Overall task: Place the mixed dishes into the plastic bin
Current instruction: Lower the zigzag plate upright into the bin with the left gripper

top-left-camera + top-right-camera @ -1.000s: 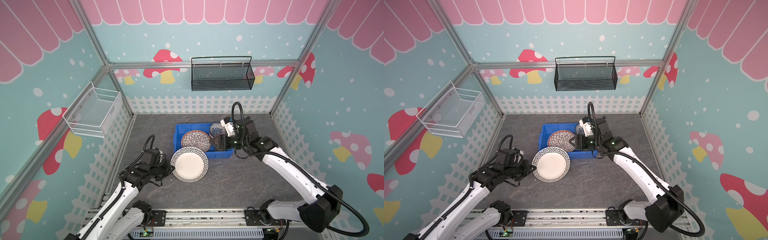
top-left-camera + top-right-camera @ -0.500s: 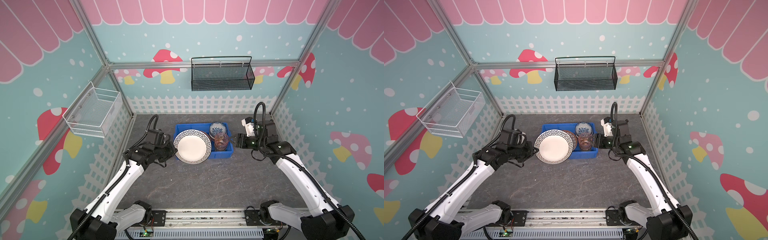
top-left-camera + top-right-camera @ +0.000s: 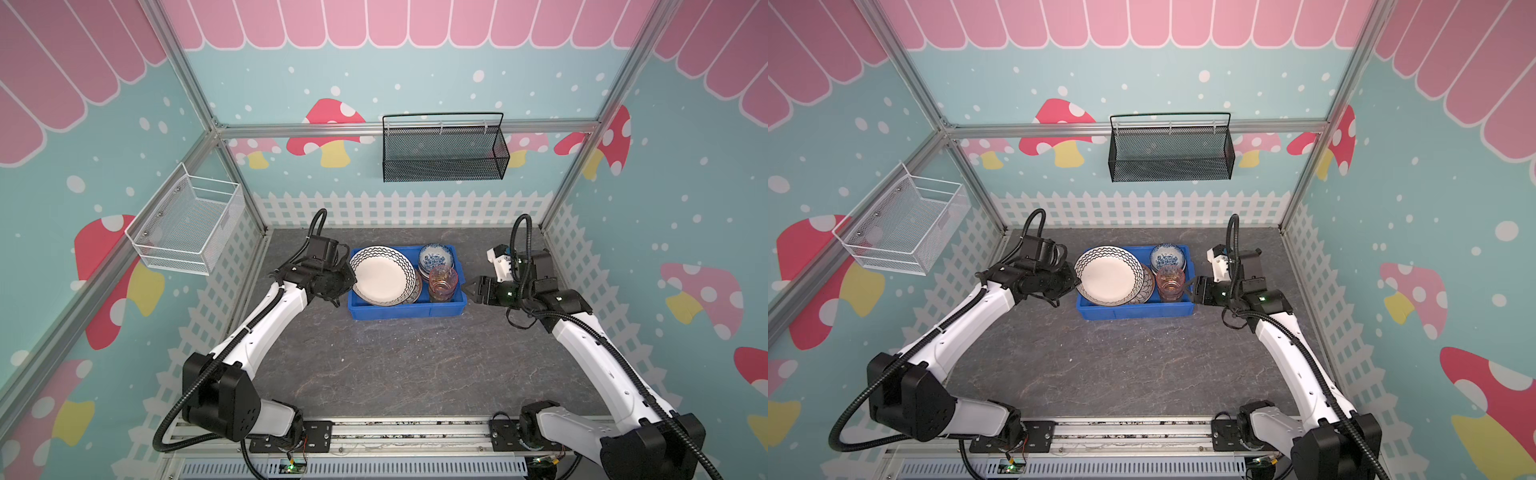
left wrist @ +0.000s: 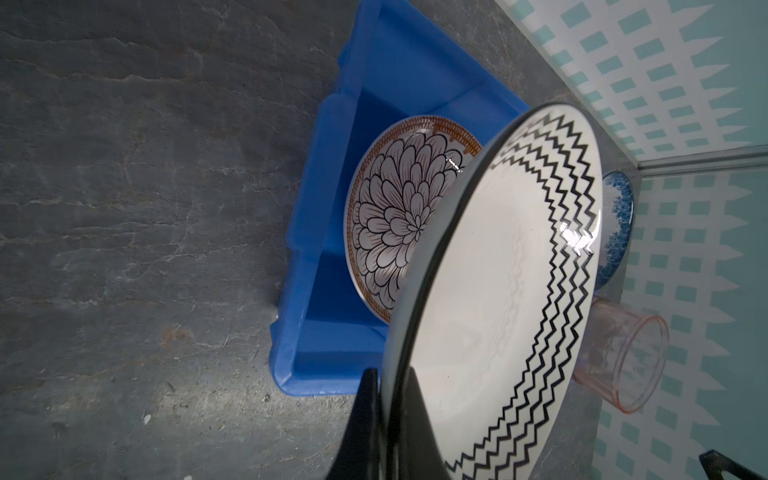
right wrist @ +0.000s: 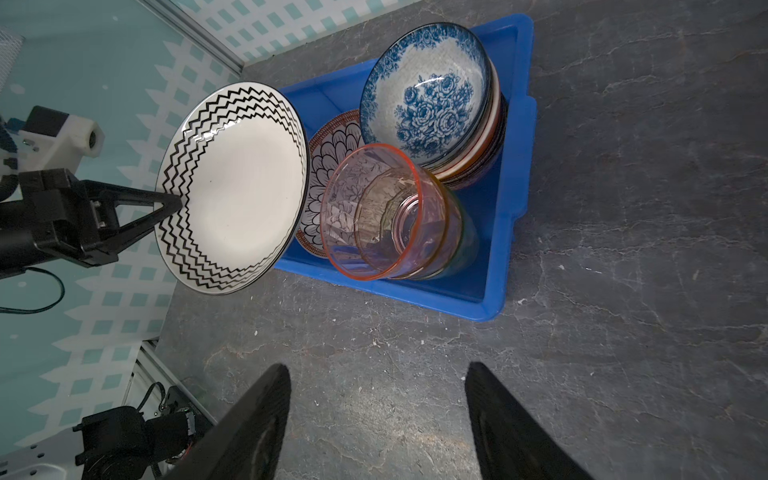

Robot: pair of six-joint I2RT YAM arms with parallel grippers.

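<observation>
Holding the white zigzag-rimmed plate by its left rim, the left gripper is clamped on the edge. The plate hangs tilted over the left half of the blue plastic bin, above the petal-pattern plate that lies inside. To do this step well, I judge the plate should be levelled and lowered until it nests on the petal-pattern plate, and let go only when low, with its right rim kept clear of the cups. Right of the plates, the stacked patterned bowls fill the bin's far right corner and the nested cups its near right corner. Further right, the right gripper stands spread open and empty, just beside the bin's right wall.
</observation>
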